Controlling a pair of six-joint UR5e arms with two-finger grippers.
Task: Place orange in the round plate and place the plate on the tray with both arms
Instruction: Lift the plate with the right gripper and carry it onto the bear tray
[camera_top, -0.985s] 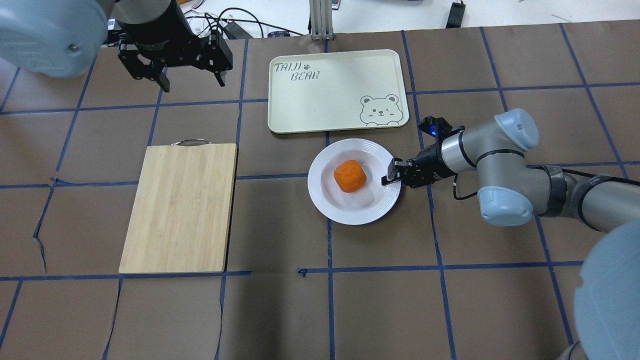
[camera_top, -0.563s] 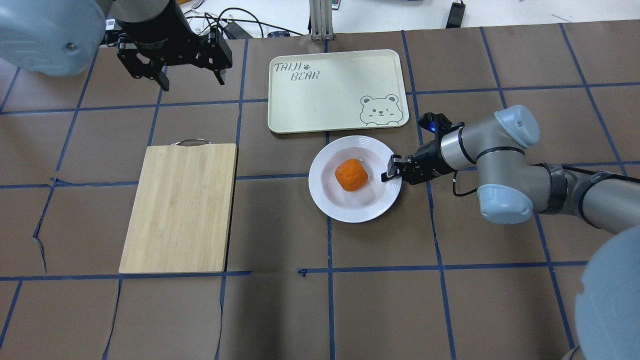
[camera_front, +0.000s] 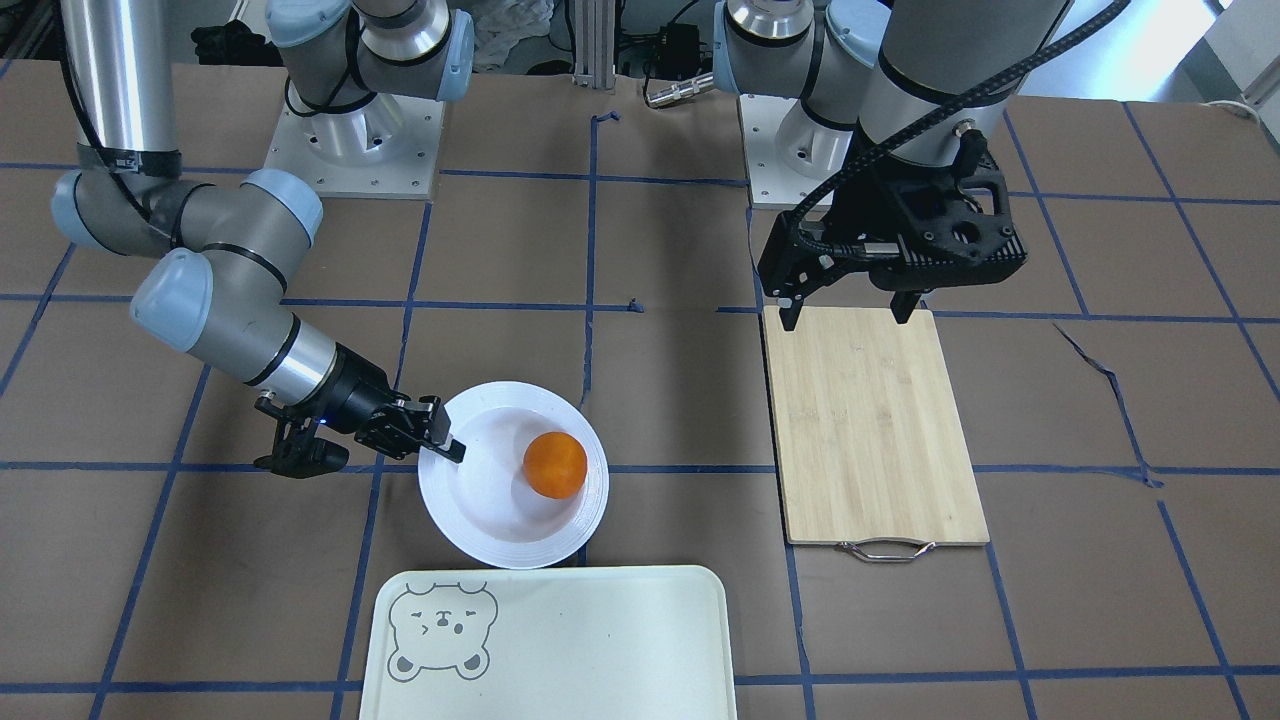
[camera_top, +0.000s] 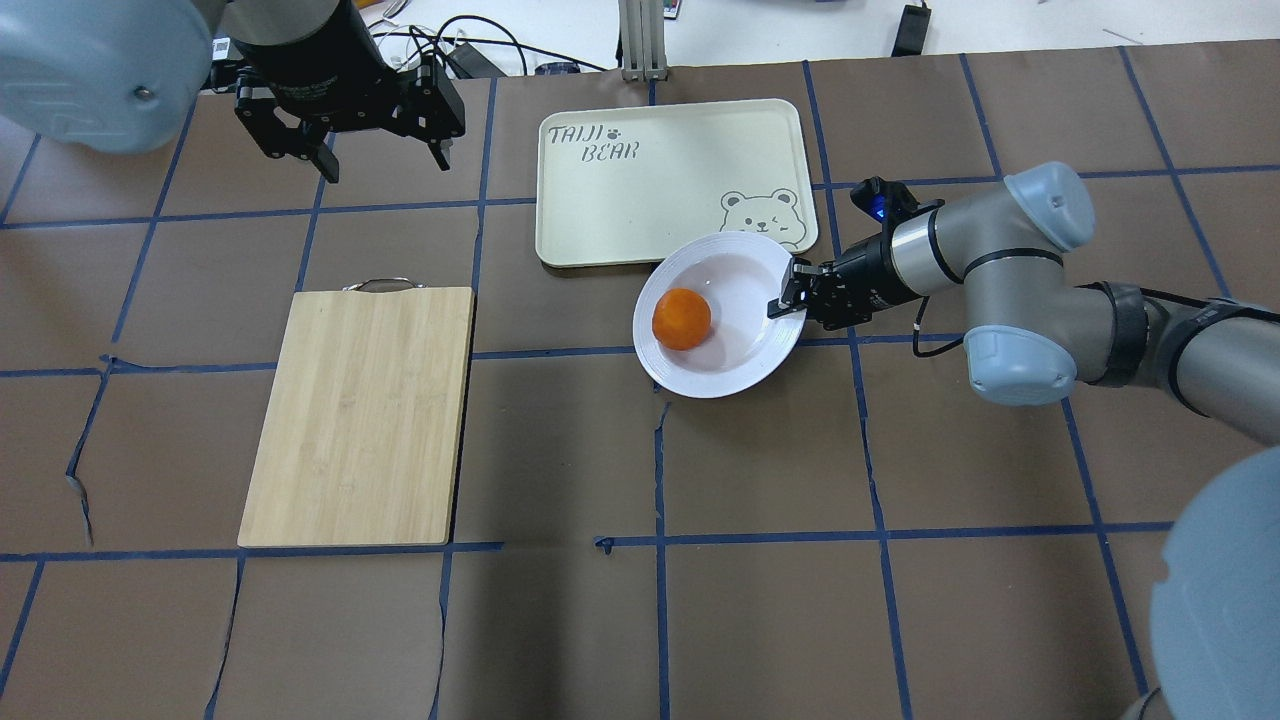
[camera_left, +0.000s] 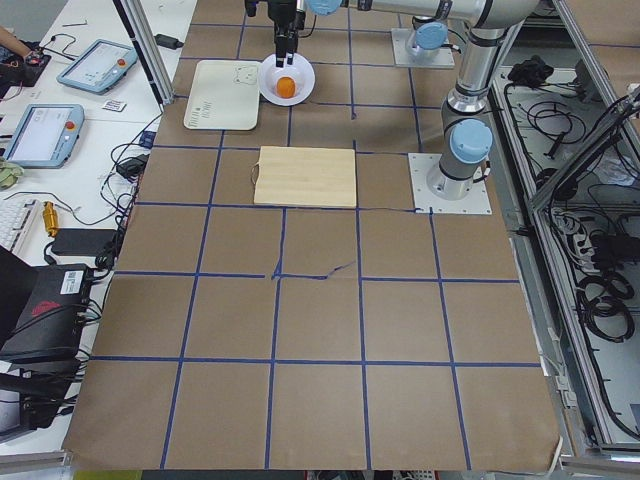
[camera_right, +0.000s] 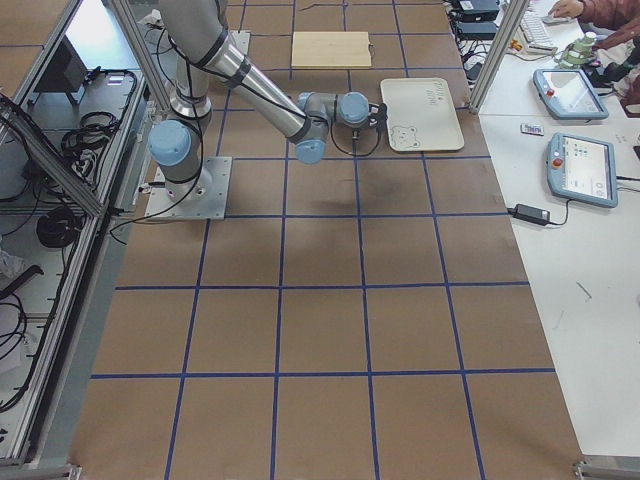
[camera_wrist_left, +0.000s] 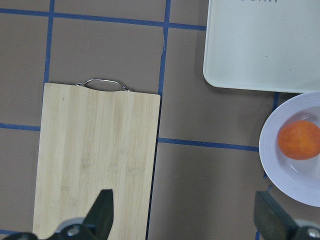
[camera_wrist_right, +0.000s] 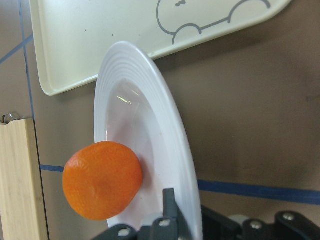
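The orange (camera_top: 682, 319) lies in the round plate (camera_top: 700, 385), toward its left side. My right gripper (camera_top: 788, 300) is shut on the plate's right rim and holds it lifted and tilted, its far edge over the near corner of the tray (camera_top: 640, 200) by the bear face. The right wrist view shows the orange (camera_wrist_right: 102, 180) low in the tilted plate (camera_wrist_right: 170, 145). From the front, the right gripper (camera_front: 445, 445) pinches the plate (camera_front: 500, 550) just before the tray (camera_front: 550, 640). My left gripper (camera_top: 385, 165) hangs open and empty at the back left, high above the table.
A bamboo cutting board (camera_top: 360, 415) with a metal handle lies left of the plate, below the left gripper (camera_front: 846, 316). Brown paper with blue tape lines covers the table. Cables and devices lie beyond the far edge.
My right gripper has carried the plate up and toward the tray, tilting it. The orange has rolled to the plate's left side. The left arm has hardly moved.
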